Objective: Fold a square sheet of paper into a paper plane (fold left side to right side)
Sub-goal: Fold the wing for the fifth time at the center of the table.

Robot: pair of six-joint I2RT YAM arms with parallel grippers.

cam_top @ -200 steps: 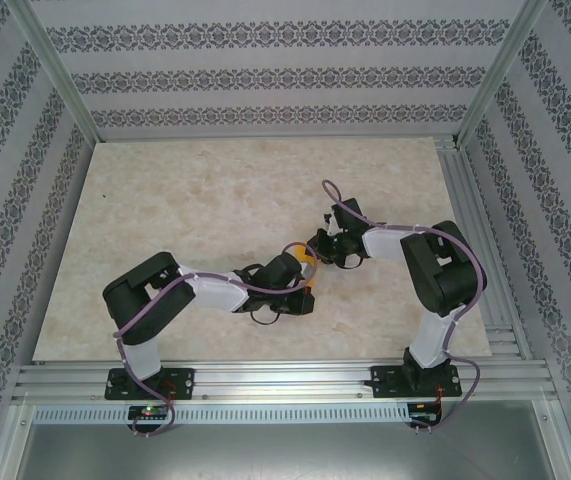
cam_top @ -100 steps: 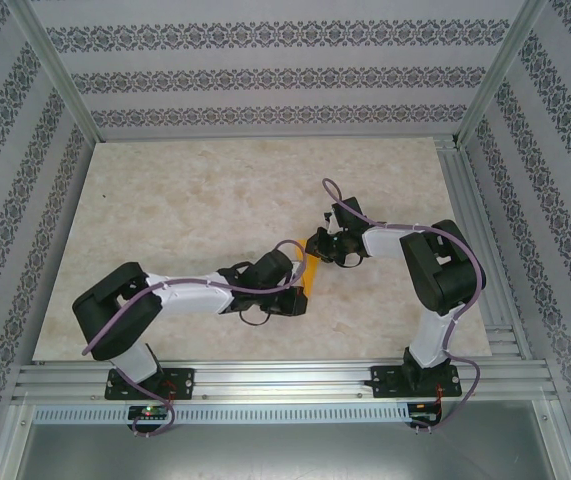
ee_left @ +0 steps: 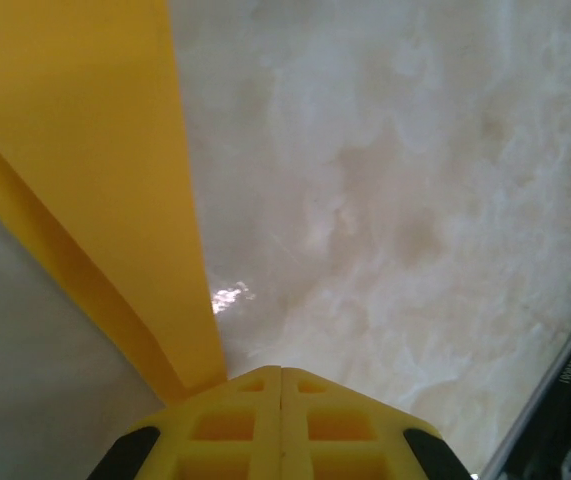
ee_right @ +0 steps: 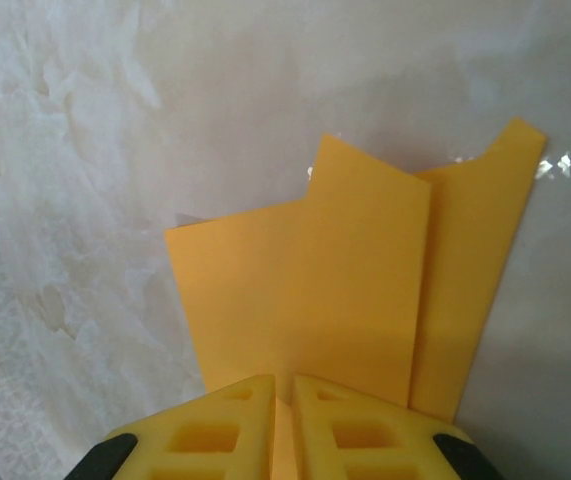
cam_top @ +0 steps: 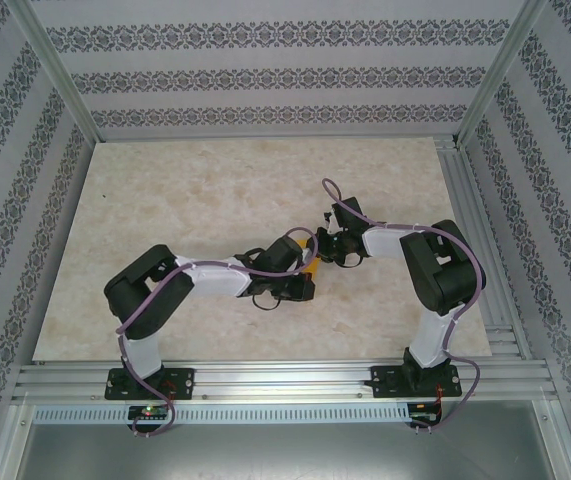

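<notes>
Paper: we see the paper [cam_top: 310, 268] as a narrow orange-yellow strip, already folded in layers, lying on the table [cam_top: 215, 190] in the middle between the two arms.
Long axis: in the top view the strip runs from the far side toward the arm bases, leaning a little, so both arms meet it broadside.
Layers: the right wrist view shows the paper [ee_right: 345, 290] as overlapping flaps with a raised corner at its far edge; it is a stack, not a flat single sheet.
Right gripper: the right gripper [ee_right: 283, 385] sits on the near edge of that stack, pads nearly together with a thin slit that shows orange. We read this as part-open fingers holding the paper down. In the top view the right gripper [cam_top: 320, 247] is at the strip's far end.
Left gripper: the left gripper [ee_left: 281, 385] has its pads stopped just short of closed, most likely by the paper. The paper [ee_left: 65, 150] lies to its left and runs away up the view, its long edge ending right at the left pad. We cannot see it between the tips.
Nearer arm: in the top view the left gripper [cam_top: 303, 280] is at the strip's near end, so both are in reach.
What the move turns on: we judge that a left-to-right fold must swing across the long axis toward the right arm while the part-open right fingers hold down the far end.
</notes>
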